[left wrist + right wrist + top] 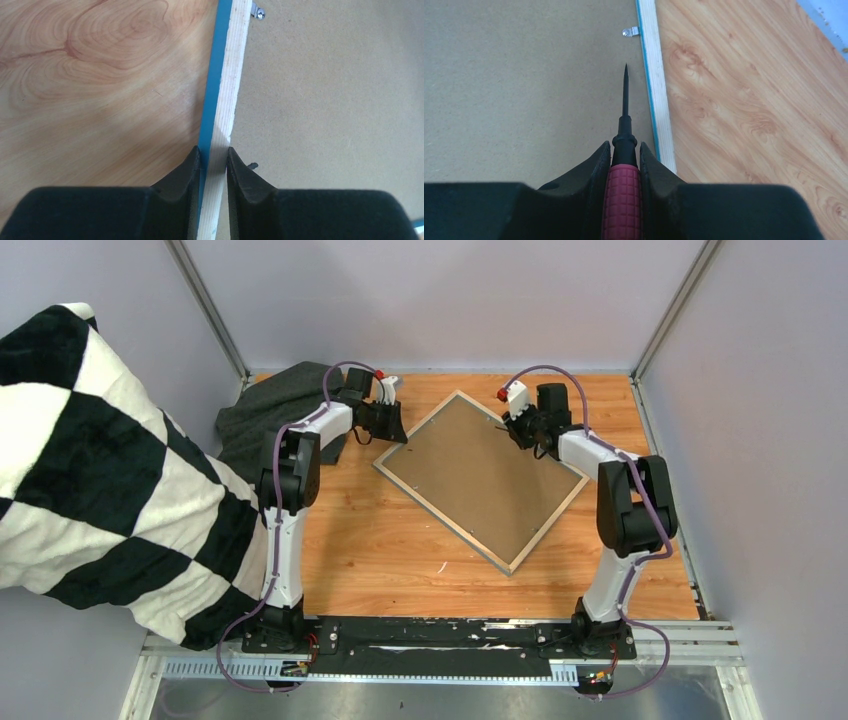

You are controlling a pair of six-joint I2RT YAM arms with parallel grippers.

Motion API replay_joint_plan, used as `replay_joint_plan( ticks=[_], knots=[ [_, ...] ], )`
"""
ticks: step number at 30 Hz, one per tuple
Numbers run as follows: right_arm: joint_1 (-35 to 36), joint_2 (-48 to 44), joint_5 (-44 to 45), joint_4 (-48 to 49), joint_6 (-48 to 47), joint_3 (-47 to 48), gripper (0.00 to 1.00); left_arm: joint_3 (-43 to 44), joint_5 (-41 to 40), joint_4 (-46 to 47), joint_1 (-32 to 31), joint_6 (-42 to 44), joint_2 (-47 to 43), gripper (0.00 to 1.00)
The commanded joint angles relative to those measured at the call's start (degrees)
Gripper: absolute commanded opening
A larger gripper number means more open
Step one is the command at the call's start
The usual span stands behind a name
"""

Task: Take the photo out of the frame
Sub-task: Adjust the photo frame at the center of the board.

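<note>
The frame [442, 519] lies face down on the wooden table, turned like a diamond, with its brown backing board [480, 480] facing up. The photo is hidden beneath that board. My left gripper [392, 430] is shut on the frame's left rim; in the left wrist view its fingers [214, 152] pinch the pale wood and blue edge [230, 75]. My right gripper [520, 430] is shut on a red-handled screwdriver [624, 190]. The black tip of the screwdriver points over the board [524, 90] towards a small metal tab [630, 32] beside the frame's edge [656, 90].
A dark grey cloth [270, 405] lies bunched at the back left behind the left arm. A black-and-white checked blanket [100, 460] fills the left side. Another metal tab [257, 11] sits on the board near the left rim. Walls close in the table.
</note>
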Motion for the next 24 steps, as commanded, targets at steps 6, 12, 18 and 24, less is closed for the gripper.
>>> replay_joint_plan(
  ticks=[6,12,18,24],
  knots=[
    [-0.66,3.34,2.41,2.43,-0.49,3.87,0.00,0.48,1.87,-12.95,0.16,1.91,5.17,0.00],
    [-0.52,4.47,1.63,2.23,-0.45,4.09,0.00,-4.37,1.94,-13.54,0.14,2.93,2.56,0.00],
    [-0.56,3.32,-1.68,2.05,-1.65,2.79,0.00,-9.53,1.46,-16.04,-1.18,7.53,0.20,0.00],
    [-0.57,2.30,-3.39,1.65,-4.62,0.46,0.00,-14.11,1.53,-16.08,-3.11,9.80,-2.68,0.00]
  ],
)
